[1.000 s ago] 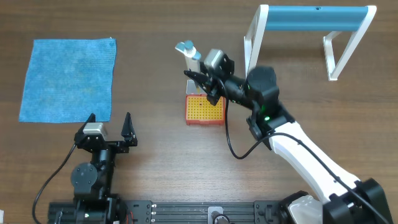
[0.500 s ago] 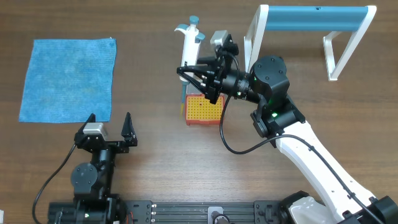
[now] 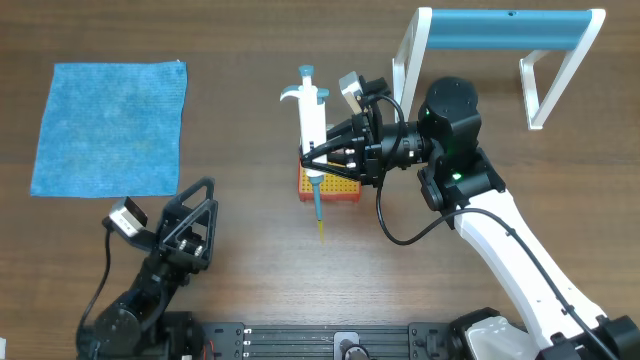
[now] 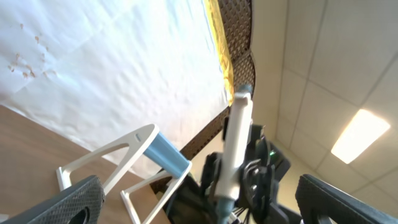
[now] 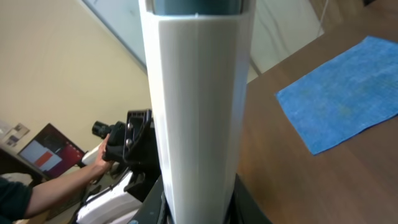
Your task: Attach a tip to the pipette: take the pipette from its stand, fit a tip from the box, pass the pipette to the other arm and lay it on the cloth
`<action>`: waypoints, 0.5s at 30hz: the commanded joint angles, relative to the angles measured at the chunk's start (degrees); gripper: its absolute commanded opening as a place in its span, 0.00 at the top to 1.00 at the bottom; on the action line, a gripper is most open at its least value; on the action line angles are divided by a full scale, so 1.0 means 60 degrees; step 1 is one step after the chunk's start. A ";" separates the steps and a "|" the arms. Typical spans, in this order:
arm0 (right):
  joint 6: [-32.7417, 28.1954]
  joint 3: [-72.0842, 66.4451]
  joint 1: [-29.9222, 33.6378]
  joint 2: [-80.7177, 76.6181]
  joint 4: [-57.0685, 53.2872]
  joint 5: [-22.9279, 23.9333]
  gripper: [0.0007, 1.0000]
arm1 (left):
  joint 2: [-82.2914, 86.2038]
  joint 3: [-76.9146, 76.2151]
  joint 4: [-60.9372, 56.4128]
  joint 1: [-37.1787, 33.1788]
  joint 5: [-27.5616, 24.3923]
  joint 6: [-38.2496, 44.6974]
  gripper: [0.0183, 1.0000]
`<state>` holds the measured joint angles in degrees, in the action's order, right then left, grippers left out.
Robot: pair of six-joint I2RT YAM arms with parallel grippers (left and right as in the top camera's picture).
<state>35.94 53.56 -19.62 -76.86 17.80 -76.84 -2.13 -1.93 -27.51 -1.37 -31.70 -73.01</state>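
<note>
Item: pipette (image 3: 311, 110), tip (image 3: 321, 224) fitted, clamped in your right gripper (image 3: 322, 158) above the tip box (image 3: 340, 184); probably light, rigid, smooth plastic with a delicate end, so have your wide-open left gripper (image 3: 193, 212) take the white body.

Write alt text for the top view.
The right gripper holds a white pipette, yellow tip fitted, near the orange tip box. A blue cloth lies at the far left, a white-and-blue stand at the far right, and the left gripper sits open near the cloth.
</note>
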 commanded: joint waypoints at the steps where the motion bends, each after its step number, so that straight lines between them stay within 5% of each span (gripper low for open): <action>1: 0.0044 0.0182 0.0011 -0.0554 0.0117 -0.0805 0.93 | -0.2863 -0.2106 -0.0066 -0.0022 -0.1410 0.0237 0.01; 5: 0.0044 0.0182 -0.0426 -0.0739 0.0189 -0.0874 0.93 | -0.8087 -0.5428 -0.0579 0.0273 -0.5049 0.0317 0.00; 11: 0.0084 0.0182 -0.0889 -0.0747 0.0182 -0.0193 0.92 | -1.0983 -0.5799 -0.4164 0.2120 -0.5107 0.0328 0.00; 14: 0.0153 0.0182 -0.0889 -0.0747 0.0182 -0.0138 0.92 | -1.1020 -0.5799 -0.4350 0.2295 -0.5122 0.0433 0.00; 15: 0.0153 0.0182 -0.0889 -0.0747 0.0182 -0.0120 0.92 | -1.1020 -0.5799 -0.4350 0.2295 -0.5129 0.0557 0.09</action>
<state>36.21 53.98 -24.82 -81.30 18.44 -78.08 -67.72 -35.83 -53.21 12.21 -61.71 -71.83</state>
